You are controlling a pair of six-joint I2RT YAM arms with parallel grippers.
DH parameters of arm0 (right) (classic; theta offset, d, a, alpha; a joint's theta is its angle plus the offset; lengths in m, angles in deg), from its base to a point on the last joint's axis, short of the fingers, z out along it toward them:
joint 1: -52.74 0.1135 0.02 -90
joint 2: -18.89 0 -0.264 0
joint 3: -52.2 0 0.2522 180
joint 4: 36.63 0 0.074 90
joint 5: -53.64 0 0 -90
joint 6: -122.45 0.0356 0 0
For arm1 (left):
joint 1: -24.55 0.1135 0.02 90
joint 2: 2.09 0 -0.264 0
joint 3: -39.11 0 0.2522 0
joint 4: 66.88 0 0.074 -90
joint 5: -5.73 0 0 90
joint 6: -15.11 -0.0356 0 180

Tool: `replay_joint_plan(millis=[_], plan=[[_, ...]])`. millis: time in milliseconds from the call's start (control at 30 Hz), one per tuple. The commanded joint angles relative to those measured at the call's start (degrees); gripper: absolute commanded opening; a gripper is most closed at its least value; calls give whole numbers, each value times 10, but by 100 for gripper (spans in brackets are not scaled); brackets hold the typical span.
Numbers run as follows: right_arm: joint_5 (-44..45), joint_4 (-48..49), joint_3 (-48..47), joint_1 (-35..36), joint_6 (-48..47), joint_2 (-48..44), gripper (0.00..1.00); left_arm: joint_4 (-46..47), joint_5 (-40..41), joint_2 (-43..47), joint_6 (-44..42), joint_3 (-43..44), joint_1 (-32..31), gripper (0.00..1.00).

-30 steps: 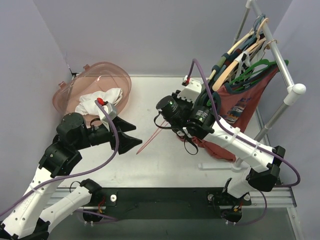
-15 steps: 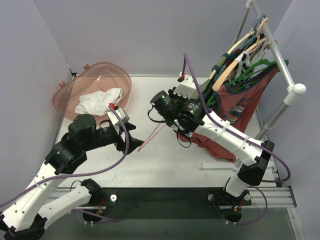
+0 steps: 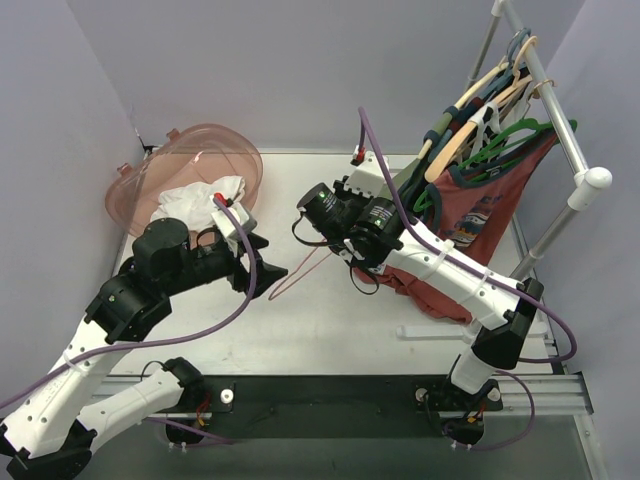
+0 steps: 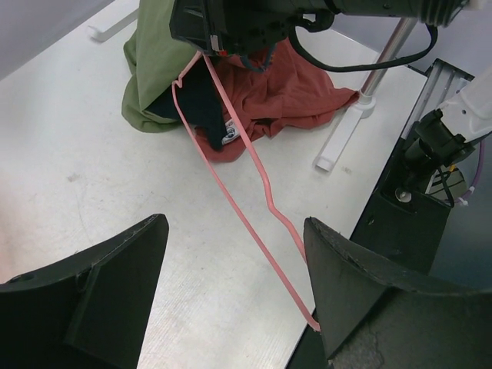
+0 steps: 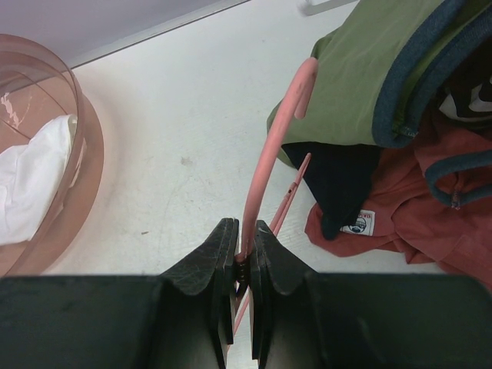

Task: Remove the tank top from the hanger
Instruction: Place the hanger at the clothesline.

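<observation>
Right gripper (image 5: 241, 265): jaws pinched tight on the hanger (image 5: 265, 146) at the foot of its hook, holding it slanted over the middle of the table (image 3: 330, 330).
Hanger: thin, pink, and bare as far as the views show, with no cloth on either arm; its low end reaches toward the left arm.
Left gripper (image 4: 234, 231): jaws wide apart with nothing between them. The hanger's low end runs just beside one finger; I cannot tell whether it touches.
Tank top (image 3: 195, 200): most likely the white cloth bundled in the basket (image 3: 240, 155) at the table's far left corner, well apart from the hanger.
Rack (image 3: 570, 140): along the right edge, carrying other hangers, with red and green clothes sagging onto the table below.
Step in hand: by my reading the garment is already off, and the bare hanger is up for a hand-over or for putting away.
Doing it well: bring the left jaws square over one thin bar, not the gap between the two — and close fully before the right lets go, since the wire looks slim and springy and could twist out. Keep the hook clear of the red and green clothes so it does not snag.
</observation>
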Motion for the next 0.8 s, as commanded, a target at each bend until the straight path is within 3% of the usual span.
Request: replay_joint_plan(millis=[0,233,467,700,733,767], plan=[[18,-12,-22,-7,4,9,0,-8,-25,-3,-1,13,-2,80],[17,-24,-50,-15,-12,25,0,1,-49,6,-15,-29,-2,77],[31,-40,-70,-19,-12,39,0,-16,-32,-14,-40,-16,-3,76],[22,-41,-78,-21,-5,38,0,-13,4,-27,-51,-41,-12,51],[20,-41,-79,-21,-7,37,0,-12,10,-27,-51,-41,-13,45],[18,-42,-80,-21,-8,36,0,-12,12,-27,-51,-42,-15,34]])
